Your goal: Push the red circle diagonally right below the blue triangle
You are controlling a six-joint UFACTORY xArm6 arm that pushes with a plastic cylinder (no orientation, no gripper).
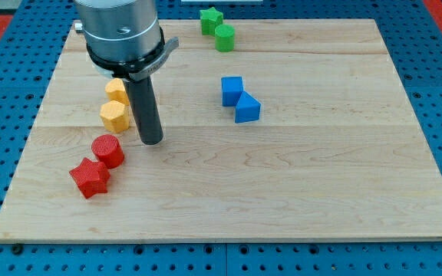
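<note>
The red circle is a short red cylinder at the board's lower left. My tip stands on the board just to its right and slightly above it, a small gap apart. The blue triangle lies right of the board's middle, touching a blue cube at its upper left. The red circle is far to the left of and below the blue triangle.
A red star touches the red circle at its lower left. Two yellow blocks sit left of the rod. A green star and a green circle are at the top. The wooden board ends at blue pegboard.
</note>
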